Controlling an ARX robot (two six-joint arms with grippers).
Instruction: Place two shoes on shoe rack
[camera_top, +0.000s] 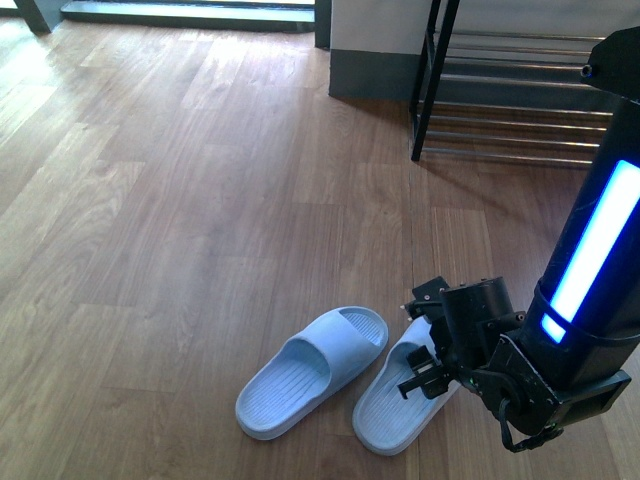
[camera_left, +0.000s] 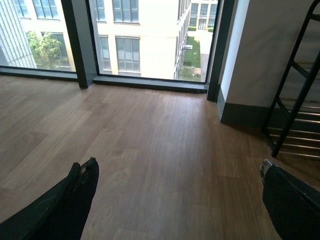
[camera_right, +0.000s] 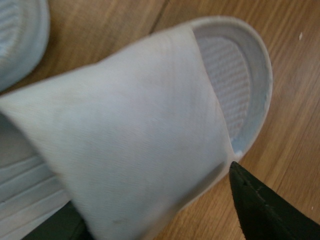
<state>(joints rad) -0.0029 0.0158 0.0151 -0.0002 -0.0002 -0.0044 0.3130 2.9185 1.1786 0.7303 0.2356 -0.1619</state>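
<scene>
Straddling slipper (camera_top: 385, 415), right gripper (camera_top: 425, 345), strap (camera_right: 135, 135) between fingers (camera_right: 260, 210) seen at wrist only

Right arm reaching low, right claw (camera_top: 425, 340) spread, left claw (camera_left: 177, 166) spread wide

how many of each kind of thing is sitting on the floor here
pale blue slide slippers: 2
shoe rack: 1
total: 3
</scene>
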